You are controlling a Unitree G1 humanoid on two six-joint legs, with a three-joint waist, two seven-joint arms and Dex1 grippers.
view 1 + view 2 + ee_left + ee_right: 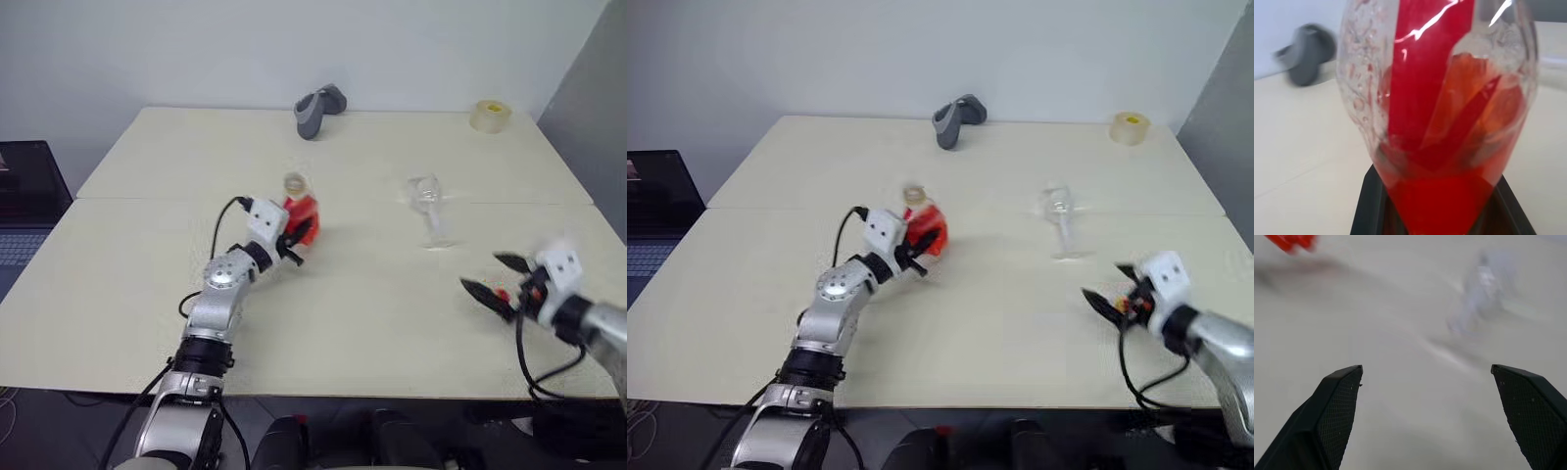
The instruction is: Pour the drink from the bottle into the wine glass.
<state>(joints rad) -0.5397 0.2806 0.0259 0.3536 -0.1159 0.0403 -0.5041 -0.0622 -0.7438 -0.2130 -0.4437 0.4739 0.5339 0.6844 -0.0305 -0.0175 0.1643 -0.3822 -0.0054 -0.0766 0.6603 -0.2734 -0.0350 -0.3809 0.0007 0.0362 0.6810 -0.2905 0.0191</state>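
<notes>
Left wrist view: left gripper clenches the bottle, its top cut off. Right gripper gapes, released; wine glass blurs at upper right.

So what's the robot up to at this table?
Its left hand is shut on a small bottle of red drink, held over the table. The wine glass stands empty off to the right. The right hand hovers open near the table's front edge, holding nothing. No pouring has begun.
</notes>
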